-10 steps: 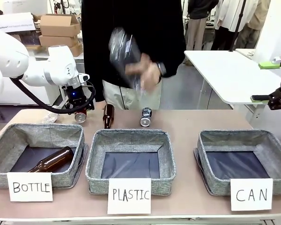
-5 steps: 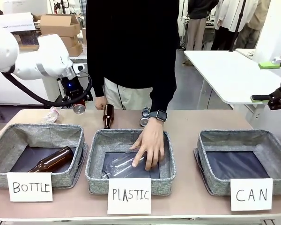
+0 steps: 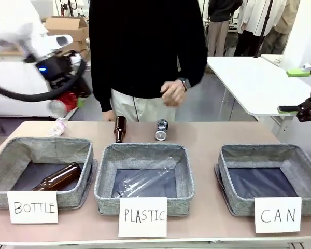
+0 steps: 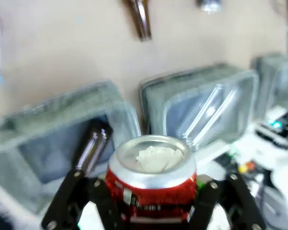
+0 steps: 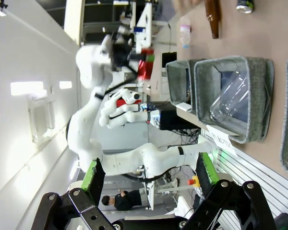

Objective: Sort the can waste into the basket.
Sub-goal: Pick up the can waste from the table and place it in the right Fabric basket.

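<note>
My left gripper (image 3: pixel 66 99) hangs high above the table's far left corner, shut on the red can (image 3: pixel 58 107). In the left wrist view the red can (image 4: pixel 151 184) sits upright between the black fingers (image 4: pixel 93 194), silver top facing the camera. The dark blue and silver can (image 3: pixel 161 129) lies on the table behind the middle basket. The grey basket (image 3: pixel 300 158) signed "CAN" stands at the front right with a bare dark floor. My right gripper (image 3: pixel 302 110) is off the table's right edge; in its wrist view the right gripper (image 5: pixel 150 173) is open, with nothing between its green pads.
A brown bottle (image 3: pixel 119 128) and a clear plastic bottle (image 3: pixel 57 126) lie on the table's far side. The "BOTTLE" basket (image 3: pixel 5 155) holds a brown bottle, the "PLASTIC" basket (image 3: pixel 106 161) a clear one. The person's hand (image 3: pixel 172 93) is raised above the table.
My left gripper lifted the red can off the table, up and to the left. The person laid a clear bottle in the PLASTIC basket and drew the hand back up.
</note>
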